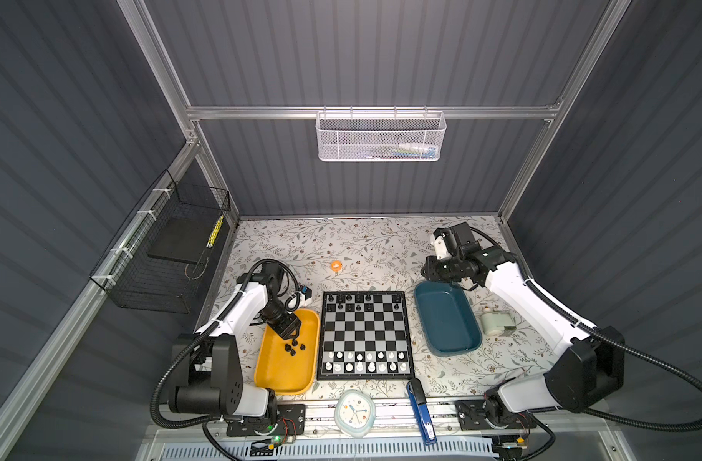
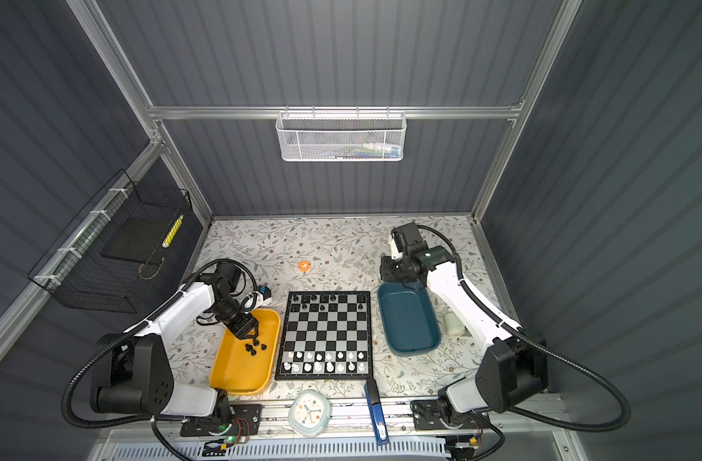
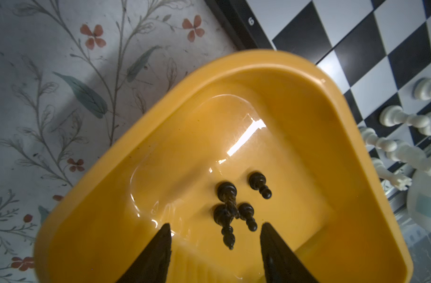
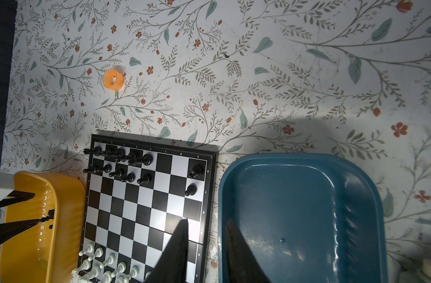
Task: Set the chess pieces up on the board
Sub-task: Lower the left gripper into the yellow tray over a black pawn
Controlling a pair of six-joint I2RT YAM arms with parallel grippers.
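The board (image 1: pixel 365 335) (image 2: pixel 325 335) lies mid-table. Black chess pieces (image 1: pixel 357 301) stand on its two far rows and white ones (image 1: pixel 365 361) on its two near rows. Several black pieces (image 1: pixel 294 346) (image 3: pixel 228 213) lie loose in the yellow tray (image 1: pixel 277 375) (image 3: pixel 295 103) left of the board. My left gripper (image 1: pixel 294 334) (image 3: pixel 215 226) hangs open low over them, its fingertips still above the cluster and apart from it. My right gripper (image 1: pixel 424 273) (image 4: pixel 207 220) hovers open and empty above the far end of the teal tray (image 1: pixel 447 319) (image 4: pixel 295 208).
An orange ring (image 1: pixel 336 266) lies behind the board. A clock (image 1: pixel 355 411) and a blue stapler (image 1: pixel 421 411) sit at the front edge. A white object (image 1: pixel 495 321) rests right of the teal tray. Wire baskets hang on the back and left walls.
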